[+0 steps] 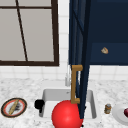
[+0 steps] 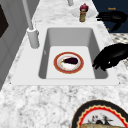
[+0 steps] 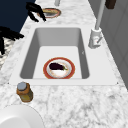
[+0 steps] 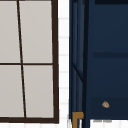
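Left hand (image 1: 39,104) hovers beside sink (image 1: 47,96), red ball (image 1: 67,114).

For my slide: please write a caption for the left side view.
Plate with an eggplant lies in the sink; a black hand hovers at its edge.

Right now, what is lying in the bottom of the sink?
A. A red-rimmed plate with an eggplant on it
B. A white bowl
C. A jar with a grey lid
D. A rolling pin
A: the left side view shows a red-rimmed plate on the floor of the sink, with a dark eggplant lying on it.
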Robot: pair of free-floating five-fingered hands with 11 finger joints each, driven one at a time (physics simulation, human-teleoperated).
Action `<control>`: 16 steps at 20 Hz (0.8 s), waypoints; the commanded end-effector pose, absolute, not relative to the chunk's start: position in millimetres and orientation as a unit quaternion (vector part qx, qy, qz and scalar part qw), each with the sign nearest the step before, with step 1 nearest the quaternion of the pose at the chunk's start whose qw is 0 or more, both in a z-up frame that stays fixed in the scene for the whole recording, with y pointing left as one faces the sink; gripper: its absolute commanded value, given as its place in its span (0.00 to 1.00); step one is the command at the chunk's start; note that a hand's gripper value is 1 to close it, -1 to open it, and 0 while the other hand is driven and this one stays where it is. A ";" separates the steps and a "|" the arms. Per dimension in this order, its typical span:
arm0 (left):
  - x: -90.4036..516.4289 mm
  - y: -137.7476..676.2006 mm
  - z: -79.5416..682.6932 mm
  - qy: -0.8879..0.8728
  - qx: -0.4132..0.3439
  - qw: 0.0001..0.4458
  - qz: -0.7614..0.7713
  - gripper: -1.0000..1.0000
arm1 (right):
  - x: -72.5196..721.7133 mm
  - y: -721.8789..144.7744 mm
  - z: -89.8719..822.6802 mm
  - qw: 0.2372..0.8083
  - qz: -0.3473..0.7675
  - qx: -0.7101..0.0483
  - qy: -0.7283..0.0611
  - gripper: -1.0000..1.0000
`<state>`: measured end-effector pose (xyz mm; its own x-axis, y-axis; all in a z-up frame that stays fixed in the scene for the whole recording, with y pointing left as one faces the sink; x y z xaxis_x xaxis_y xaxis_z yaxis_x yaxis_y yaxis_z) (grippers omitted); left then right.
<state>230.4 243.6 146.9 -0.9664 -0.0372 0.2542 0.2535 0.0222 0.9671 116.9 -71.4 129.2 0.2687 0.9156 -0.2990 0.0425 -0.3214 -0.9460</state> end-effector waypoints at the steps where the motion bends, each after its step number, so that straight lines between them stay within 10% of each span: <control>1: 230.4 243.6 146.9 -0.707 -0.076 0.105 -0.695 0.50 | 121.4 -98.0 128.8 0.469 0.480 -0.642 -0.371 0.00; 16: 230.4 243.6 146.9 -0.707 -0.076 0.105 -0.695 0.50 | 125.8 -169.0 152.5 0.475 0.482 -0.628 -0.385 0.00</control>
<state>230.4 243.6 146.9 -0.9664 -0.0372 0.2542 0.2535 0.0222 0.9671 125.8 -156.1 144.2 0.2564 0.9271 -0.2735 0.0262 -0.2895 -0.9568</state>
